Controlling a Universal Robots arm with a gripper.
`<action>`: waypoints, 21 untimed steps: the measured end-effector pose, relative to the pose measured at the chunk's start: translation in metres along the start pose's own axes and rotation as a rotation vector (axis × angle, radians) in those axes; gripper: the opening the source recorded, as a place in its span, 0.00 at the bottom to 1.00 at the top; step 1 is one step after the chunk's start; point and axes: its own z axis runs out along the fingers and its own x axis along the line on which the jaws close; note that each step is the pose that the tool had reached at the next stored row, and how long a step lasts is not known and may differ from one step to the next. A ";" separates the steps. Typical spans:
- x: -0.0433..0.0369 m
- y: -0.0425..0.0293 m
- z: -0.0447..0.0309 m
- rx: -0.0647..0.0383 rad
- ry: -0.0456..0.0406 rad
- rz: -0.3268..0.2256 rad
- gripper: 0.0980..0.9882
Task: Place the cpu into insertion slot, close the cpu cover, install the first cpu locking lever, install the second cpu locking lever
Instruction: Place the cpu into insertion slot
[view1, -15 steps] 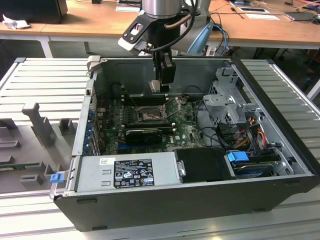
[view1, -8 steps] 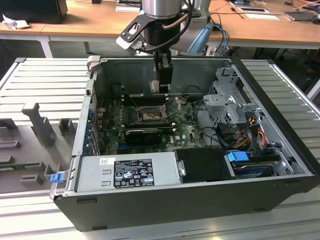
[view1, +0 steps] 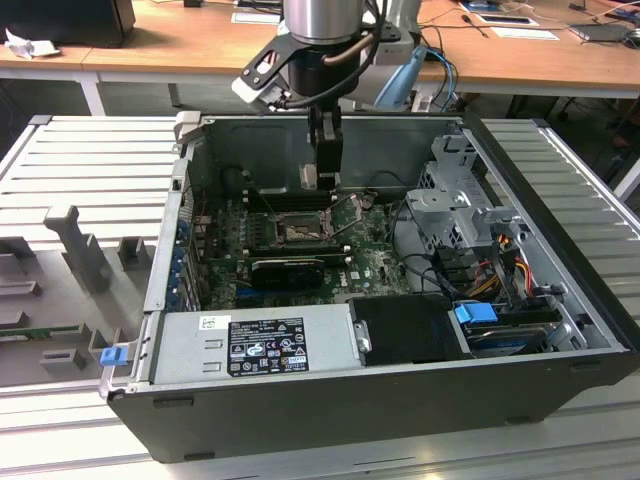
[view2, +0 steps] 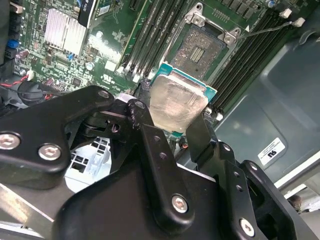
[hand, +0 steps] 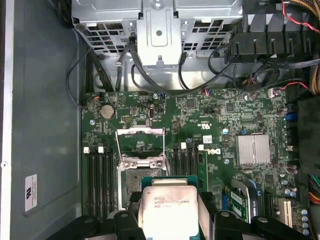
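Black screw-studded gripper (view2: 170, 117), silver wrist (view1: 325, 18)

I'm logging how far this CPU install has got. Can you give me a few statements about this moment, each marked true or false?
1. The gripper has its jaws shut on the cpu. True.
2. The cpu sits in the insertion slot. False: it hangs above the board beside the slot, whose pin field lies bare.
3. The cpu cover is closed over the slot. False: it stands swung open, clear of the pin field.
4. Long black memory slots run along both sides of the insertion slot. True.
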 end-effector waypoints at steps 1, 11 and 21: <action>0.0000 0.0000 0.0005 0.000 0.0000 0.000 0.48; 0.0000 -0.0005 0.0056 0.000 -0.0001 0.002 0.48; -0.0001 -0.0011 0.0124 0.000 -0.0004 0.007 0.48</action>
